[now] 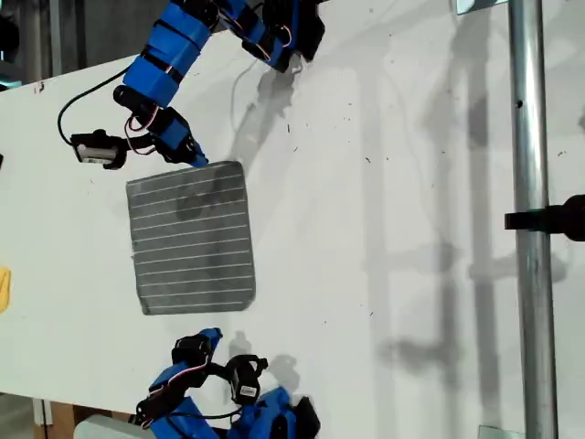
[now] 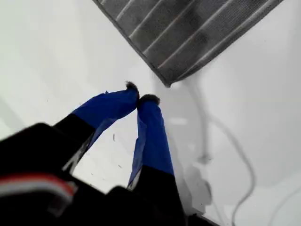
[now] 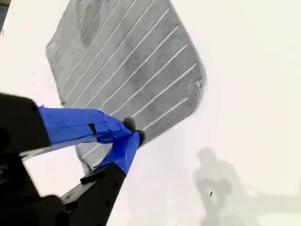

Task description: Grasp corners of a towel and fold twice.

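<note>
The towel (image 1: pixel 190 238) lies flat on the white table toward the exterior view's left, dark grey with thin white stripes. My first gripper (image 1: pixel 196 160) belongs to the arm at the exterior view's top. It is shut with nothing in it, its tips (image 2: pixel 143 99) just short of a towel corner (image 2: pixel 167 82). My second gripper (image 1: pixel 210 337) comes from the exterior view's bottom, a little off the towel's near edge. Its shut, empty tips (image 3: pixel 134 132) show in front of that edge of the towel (image 3: pixel 127 61).
A small yellow object (image 1: pixel 3 288) sits at the exterior view's left edge. A metal pole (image 1: pixel 530 183) with a black clamp (image 1: pixel 553 219) runs down the exterior view's right. A thin white cable (image 2: pixel 237 155) lies on the table by the first arm.
</note>
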`<state>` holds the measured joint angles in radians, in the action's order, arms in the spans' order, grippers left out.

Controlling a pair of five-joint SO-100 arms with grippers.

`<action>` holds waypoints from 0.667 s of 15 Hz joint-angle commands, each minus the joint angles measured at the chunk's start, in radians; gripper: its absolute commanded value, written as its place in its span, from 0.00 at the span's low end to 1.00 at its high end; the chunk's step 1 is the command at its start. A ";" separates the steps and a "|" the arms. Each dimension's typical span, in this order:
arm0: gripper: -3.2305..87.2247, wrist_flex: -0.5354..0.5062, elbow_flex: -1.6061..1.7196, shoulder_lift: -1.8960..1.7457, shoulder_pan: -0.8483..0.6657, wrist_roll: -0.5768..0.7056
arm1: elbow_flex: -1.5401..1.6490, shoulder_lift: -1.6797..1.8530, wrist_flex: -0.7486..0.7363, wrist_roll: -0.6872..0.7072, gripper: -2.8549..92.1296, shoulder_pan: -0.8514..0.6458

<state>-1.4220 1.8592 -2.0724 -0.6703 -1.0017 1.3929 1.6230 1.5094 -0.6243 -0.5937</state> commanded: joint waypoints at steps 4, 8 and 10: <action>0.13 -0.046 -0.091 0.084 -0.029 0.006 | 0.057 -0.058 -0.091 0.084 0.45 -0.058; 0.13 -0.037 -0.091 0.094 -0.012 -0.011 | 0.143 -0.252 -0.281 0.115 0.42 -0.098; 0.13 -0.035 -0.086 0.094 0.000 -0.028 | 0.130 -0.377 -0.359 0.115 0.39 -0.120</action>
<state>-1.4603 1.8224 -1.9727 -0.6857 -1.0201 1.5463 1.2778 1.2057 -0.5262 -0.6949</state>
